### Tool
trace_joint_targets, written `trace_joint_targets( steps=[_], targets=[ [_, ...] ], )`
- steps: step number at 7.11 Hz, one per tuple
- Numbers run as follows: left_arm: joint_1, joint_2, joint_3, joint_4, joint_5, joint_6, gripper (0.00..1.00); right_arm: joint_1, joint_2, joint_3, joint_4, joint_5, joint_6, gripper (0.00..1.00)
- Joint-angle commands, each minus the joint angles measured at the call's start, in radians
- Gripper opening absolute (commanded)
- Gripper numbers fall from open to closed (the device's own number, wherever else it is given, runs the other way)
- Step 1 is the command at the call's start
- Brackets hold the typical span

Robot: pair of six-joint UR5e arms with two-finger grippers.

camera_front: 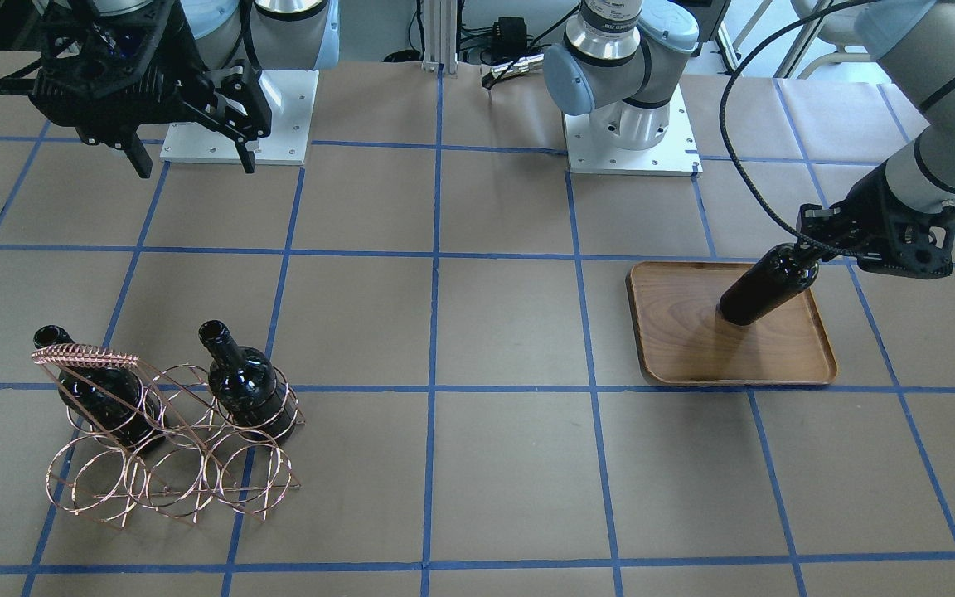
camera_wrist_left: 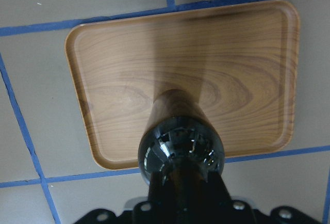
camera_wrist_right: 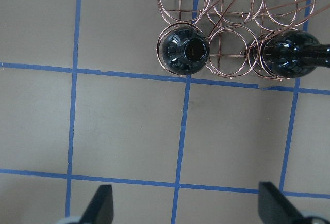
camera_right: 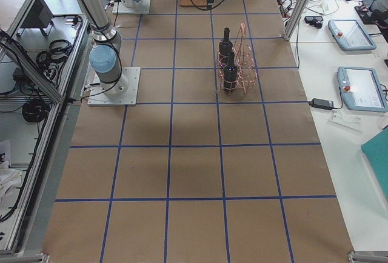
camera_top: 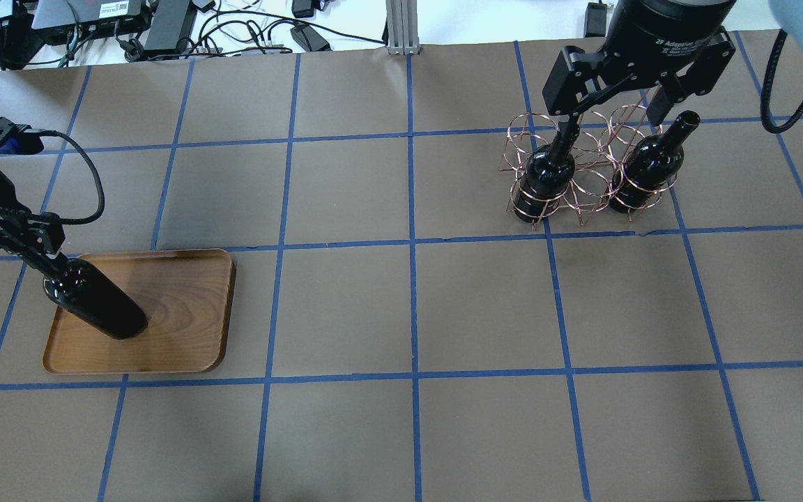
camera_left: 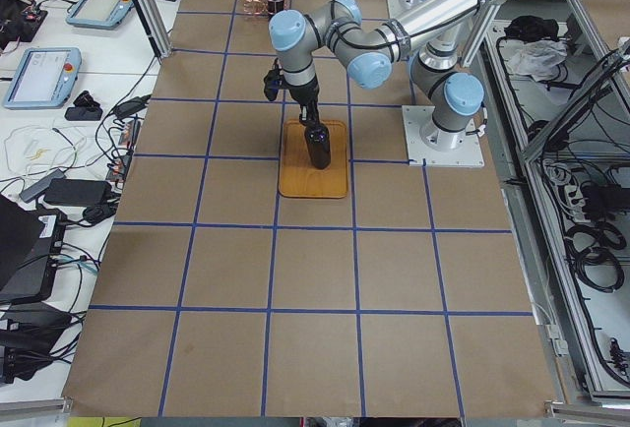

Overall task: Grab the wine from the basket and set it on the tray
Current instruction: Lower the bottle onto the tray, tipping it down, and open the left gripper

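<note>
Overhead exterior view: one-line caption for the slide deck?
Left gripper holds one wine bottle by the neck over the tray; right gripper hovers open near two bottles in the basket.

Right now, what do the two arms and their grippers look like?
Both the left arm and the right arm are silver-grey tubes with pale blue joint caps. The left gripper and right gripper are black, with black fingers; the right one's body bears white lettering. A black cable loops along the left arm.

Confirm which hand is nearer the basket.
Right. The right hand hovers open, high up, close to the basket; the left hand is far across the table, holding a wine bottle at the tray.
</note>
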Motion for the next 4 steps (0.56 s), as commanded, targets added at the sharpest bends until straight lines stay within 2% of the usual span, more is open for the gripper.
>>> trace_joint_targets(
  steps=[1, 4],
  targets=[
    [-0.001, -0.003, 0.001, 0.001, -0.002, -0.004, 0.00, 0.000, -0.001, 0.000, 0.000, -0.005, -0.002, 1.00],
    [-0.006, -0.004, 0.005, 0.004, -0.003, -0.005, 0.00, 0.000, 0.001, 0.000, 0.000, -0.003, -0.002, 1.00]
  ],
)
